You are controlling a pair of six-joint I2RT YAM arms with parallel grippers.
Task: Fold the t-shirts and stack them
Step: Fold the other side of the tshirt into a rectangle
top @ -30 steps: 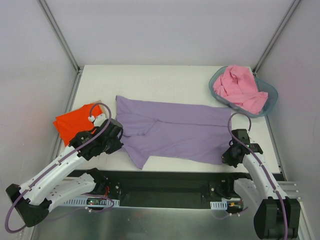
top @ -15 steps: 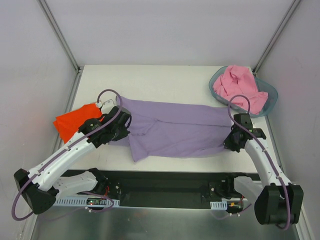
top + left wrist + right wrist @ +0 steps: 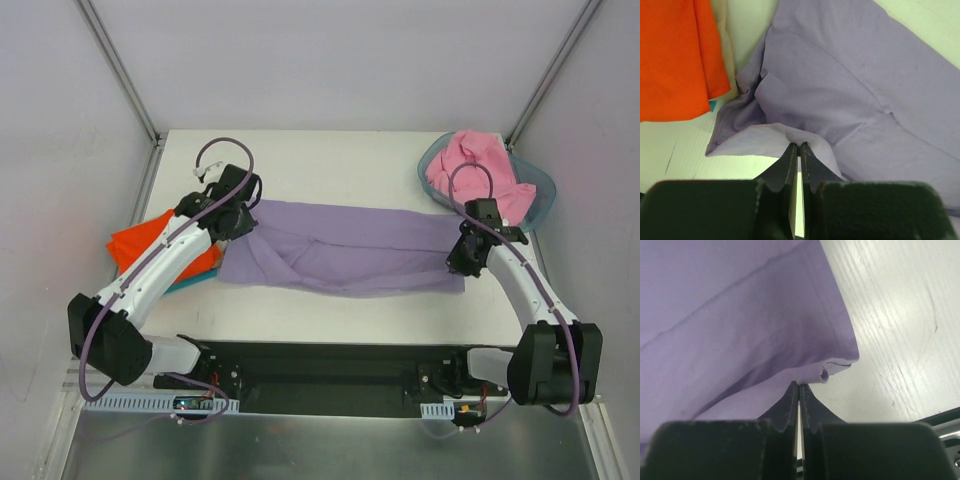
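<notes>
The lavender t-shirt lies in a band across the middle of the worktop. The left pincer and the right pincer each clench a thin fold of its hem. Such slim bites may slip, dropping an end and skewing the fold.

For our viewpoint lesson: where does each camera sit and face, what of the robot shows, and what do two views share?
Top external: above, behind the arms, looking down at the table; both arms show.
Left wrist: on the left arm, facing the lavender shirt and orange-red shirt; shut left jaws show.
Right wrist: on the right arm, facing that shirt's corner; shut right jaws show.
Shared: both wrist views see the lavender shirt.
</notes>
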